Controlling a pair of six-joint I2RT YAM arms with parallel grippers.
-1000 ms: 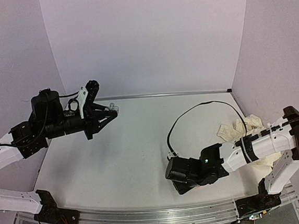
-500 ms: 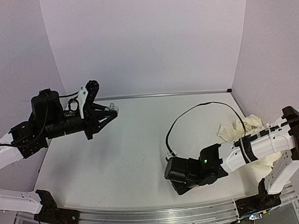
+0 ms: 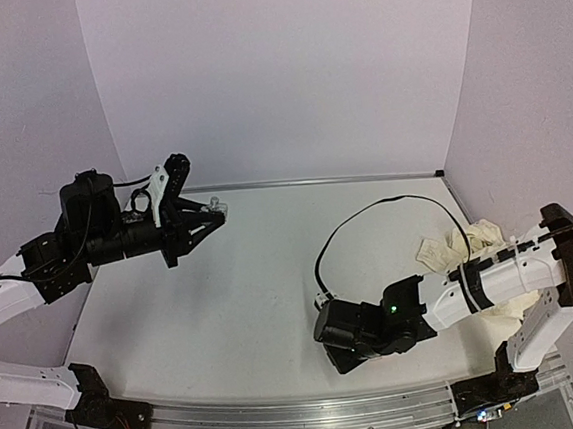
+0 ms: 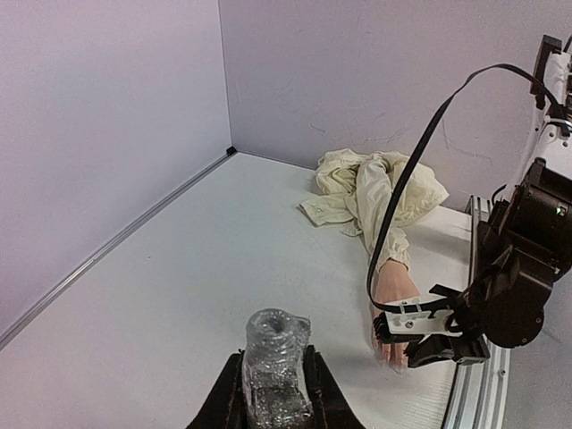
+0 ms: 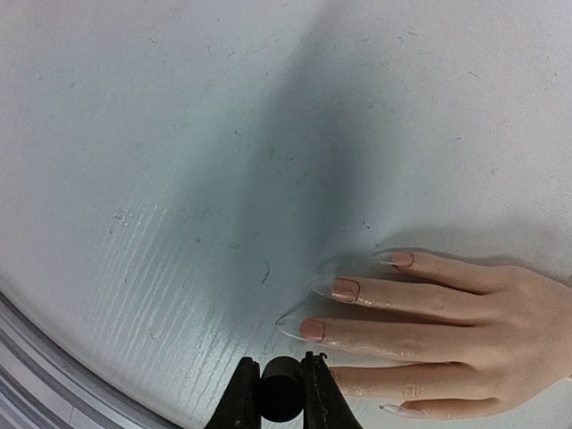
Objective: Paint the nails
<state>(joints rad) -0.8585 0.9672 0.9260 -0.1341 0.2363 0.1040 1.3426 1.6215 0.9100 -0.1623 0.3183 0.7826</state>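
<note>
Nails (image 5: 344,288) are hidden from above by the right arm (image 3: 473,283), which stretches low and leftward along the table (image 3: 254,298) near its front edge. The left arm (image 3: 88,242) is raised at far left with the left gripper (image 3: 206,216) level; wide tabletop separates the arms.

Left wrist view: its fingers clamp a clear bottle (image 4: 275,353). The mannequin hand (image 4: 395,288) lies flat beside the front rail (image 4: 469,393), with the sleeve (image 4: 375,183) behind it.

Right wrist view: the right gripper (image 5: 280,380) pinches a black cap (image 5: 281,391) just beside the fingertips, with the table edge close by.
</note>
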